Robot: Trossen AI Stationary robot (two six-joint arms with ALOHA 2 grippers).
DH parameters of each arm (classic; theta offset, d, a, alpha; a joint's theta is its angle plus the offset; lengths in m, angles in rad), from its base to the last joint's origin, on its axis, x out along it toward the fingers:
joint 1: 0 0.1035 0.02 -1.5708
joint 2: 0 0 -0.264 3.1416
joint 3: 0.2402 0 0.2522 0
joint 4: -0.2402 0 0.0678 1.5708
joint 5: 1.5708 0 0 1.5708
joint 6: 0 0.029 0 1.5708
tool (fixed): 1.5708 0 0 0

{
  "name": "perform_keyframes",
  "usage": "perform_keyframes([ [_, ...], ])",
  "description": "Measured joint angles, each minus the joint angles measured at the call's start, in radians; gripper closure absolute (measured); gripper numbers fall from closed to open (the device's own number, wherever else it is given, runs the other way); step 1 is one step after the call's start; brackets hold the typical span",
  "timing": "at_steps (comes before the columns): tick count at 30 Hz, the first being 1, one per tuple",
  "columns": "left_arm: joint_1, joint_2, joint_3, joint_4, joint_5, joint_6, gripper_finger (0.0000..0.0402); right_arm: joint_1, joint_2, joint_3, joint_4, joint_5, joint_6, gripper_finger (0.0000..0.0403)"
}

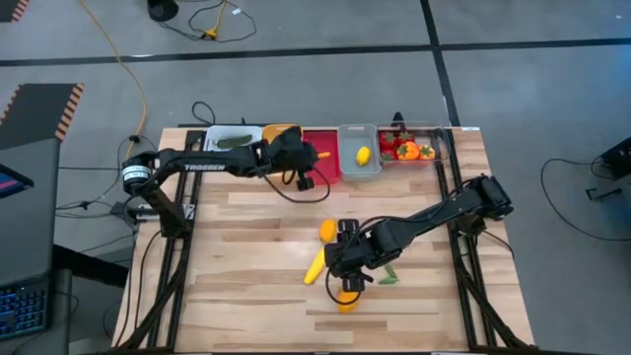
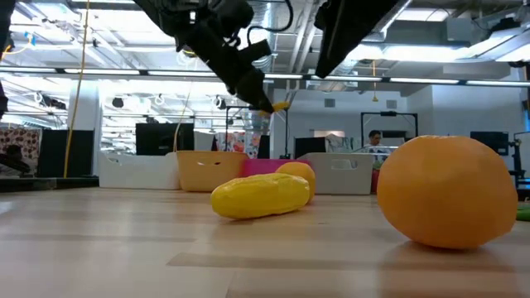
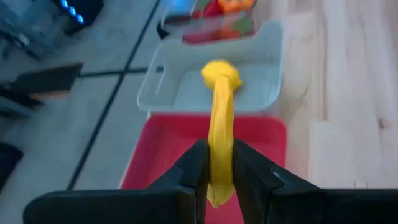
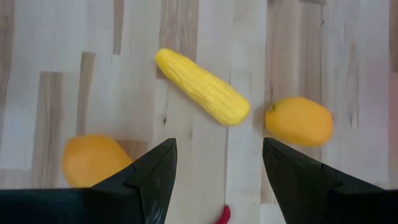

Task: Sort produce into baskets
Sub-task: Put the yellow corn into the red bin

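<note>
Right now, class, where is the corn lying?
In the high view the corn lies on the table's near middle, just left of the right gripper, between two orange pieces.

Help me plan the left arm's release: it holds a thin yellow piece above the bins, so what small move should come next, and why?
Probably just open. The left gripper is shut on the thin curved yellow toy piece, hanging over the red plastic bin, likely its place. The grey plastic bin just beyond already holds a round yellow toy lemon. The right gripper hovers open over the table.
</note>
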Motion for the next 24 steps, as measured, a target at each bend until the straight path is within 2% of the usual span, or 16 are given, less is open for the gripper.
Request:
perform_keyframes([
  [9, 0.044, 0.030, -0.002, 0.001, 0.002, -0.025, 0.0275, -0.019, 0.001, 0.000, 0.032, 0.001, -0.017, 0.0137],
  [15, 0.045, 0.028, 0.000, -0.013, -0.023, 0.033, 0.0230, -0.035, 0.001, 0.000, 0.050, 0.000, -0.041, 0.0137],
  [18, 0.045, 0.002, 0.035, -0.104, -0.057, 0.065, 0.0224, -0.038, 0.001, 0.000, 0.074, 0.000, -0.103, 0.0137],
  [24, 0.040, -0.080, 0.126, -0.371, -0.065, 0.026, 0.0223, -0.038, 0.001, 0.000, 0.139, -0.002, -0.230, 0.0137],
])
